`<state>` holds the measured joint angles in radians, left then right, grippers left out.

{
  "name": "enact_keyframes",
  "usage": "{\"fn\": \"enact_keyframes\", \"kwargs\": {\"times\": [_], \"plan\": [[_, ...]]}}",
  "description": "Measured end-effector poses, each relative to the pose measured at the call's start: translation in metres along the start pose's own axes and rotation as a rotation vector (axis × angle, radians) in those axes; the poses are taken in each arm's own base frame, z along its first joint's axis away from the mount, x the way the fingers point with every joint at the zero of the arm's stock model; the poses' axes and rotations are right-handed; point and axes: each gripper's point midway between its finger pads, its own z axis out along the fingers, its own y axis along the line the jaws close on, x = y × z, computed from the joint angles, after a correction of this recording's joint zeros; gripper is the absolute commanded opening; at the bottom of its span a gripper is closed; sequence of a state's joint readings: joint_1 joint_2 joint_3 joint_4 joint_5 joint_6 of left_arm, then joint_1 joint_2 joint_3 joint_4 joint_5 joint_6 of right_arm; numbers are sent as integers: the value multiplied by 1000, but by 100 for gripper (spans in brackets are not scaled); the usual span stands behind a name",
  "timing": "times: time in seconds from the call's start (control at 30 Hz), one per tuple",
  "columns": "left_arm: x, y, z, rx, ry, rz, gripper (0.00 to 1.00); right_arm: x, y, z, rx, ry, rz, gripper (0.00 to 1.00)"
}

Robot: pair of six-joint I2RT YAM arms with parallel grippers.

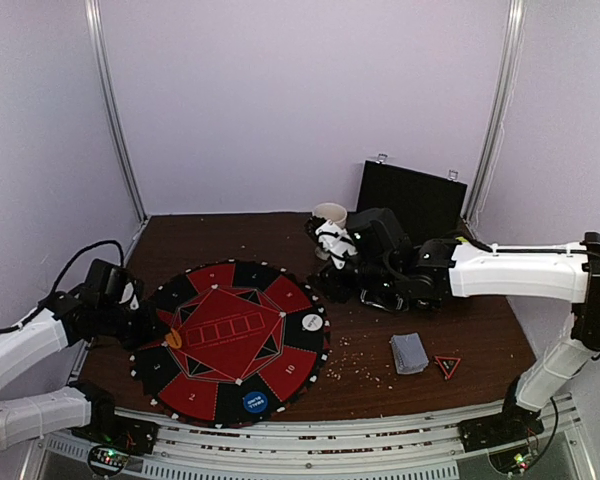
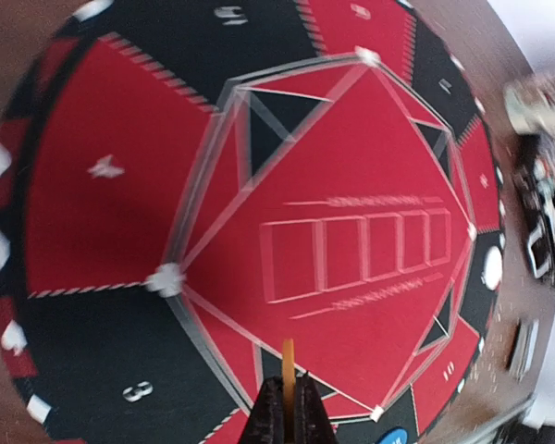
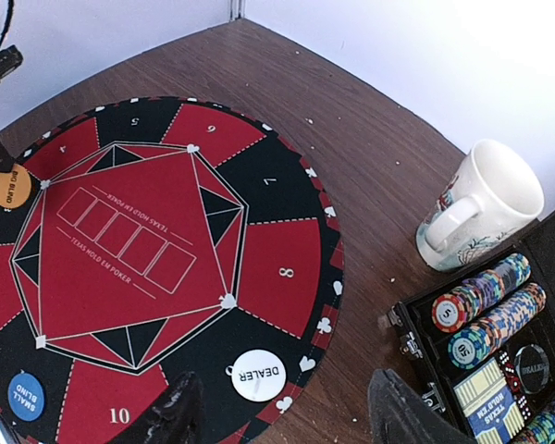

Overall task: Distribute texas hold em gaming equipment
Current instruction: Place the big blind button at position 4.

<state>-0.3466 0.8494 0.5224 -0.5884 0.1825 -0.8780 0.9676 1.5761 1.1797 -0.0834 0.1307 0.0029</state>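
Left wrist view: left tool point(image 2: 288, 388) pinches orange disc point(image 2: 288, 356) over mat point(image 2: 351, 185), left side; right tool point(image 3: 282, 416) open nr mat's right edge.

Top external camera is looking down from above and behind the arm bases, taking in the whole table point(image 1: 480, 320) from afar. Left wrist camera is skimming close over the round mat point(image 2: 351, 231), facing right, blurred. Right wrist camera is looking down from higher, facing left across the mat, the mug point(image 3: 486, 208) and the chip case point(image 3: 407, 324). All three are sharing the mat. Both wrist views are sharing the orange disc point(image 2: 288, 361).
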Motion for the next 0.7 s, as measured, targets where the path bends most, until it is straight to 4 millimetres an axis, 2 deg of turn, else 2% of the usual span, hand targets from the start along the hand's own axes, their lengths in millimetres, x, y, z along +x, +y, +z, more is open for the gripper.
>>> {"fn": "enact_keyframes", "kwargs": {"times": [0.17, 0.33, 0.53, 0.7], "plan": [[11, 41, -5, -77, -42, -210, 0, 8, -17, -3, 11, -6, 23, 63], [21, 68, -6, -161, -62, -340, 0, 8, -28, -6, 11, -22, 39, 63], [5, 91, -12, -228, -144, -445, 0, 8, -34, -6, 8, -27, 41, 63], [-15, 108, -13, -247, -215, -526, 0, 8, -35, -6, 2, -27, 32, 63]]}}
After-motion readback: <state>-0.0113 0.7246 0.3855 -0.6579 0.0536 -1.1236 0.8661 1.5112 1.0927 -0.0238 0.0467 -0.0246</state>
